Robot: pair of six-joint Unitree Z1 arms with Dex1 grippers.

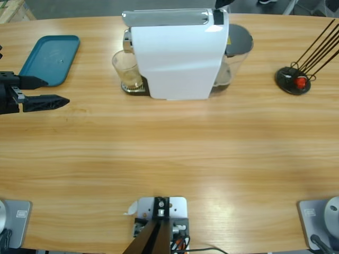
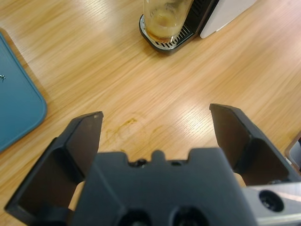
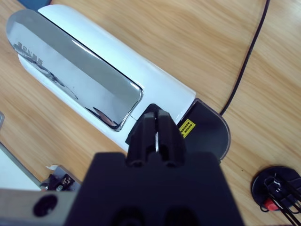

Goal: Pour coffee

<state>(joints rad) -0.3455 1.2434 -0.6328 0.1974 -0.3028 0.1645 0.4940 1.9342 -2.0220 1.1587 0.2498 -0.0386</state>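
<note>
1 white coffee machine (image 1: 177,55) is standing near the far edge of the wooden table (image 1: 169,153), with 1 silver lever (image 1: 165,18) lying along its top and 1 dark round lid (image 1: 239,39) sitting at its back end. 1 clear glass (image 1: 127,69) is resting on the machine's black drip tray (image 1: 133,88), under the spout. The coffee (image 2: 163,21) is sitting in the bottom of that glass, a shallow brown layer with pale foam on top.

1 teal tray (image 1: 48,58) is lying on the table to the left of the machine, well apart from it. 1 black round holder (image 1: 292,80) with a red spot is sitting on the right side, with several thin dark sticks (image 1: 318,45) leaning out of it.

2 grippers are showing. The left gripper (image 1: 53,91) is reaching in from the left edge, just beside the teal tray, its 2 jaws spread wide with nothing between them and pointing toward the glass. The right gripper (image 3: 157,123) is hovering above the machine's top, close to the rear end of the silver lever, its 2 jaws pressed together with nothing in them. In the right wrist view, 1 black cable (image 3: 247,56) is running across the table beyond the machine.
</note>
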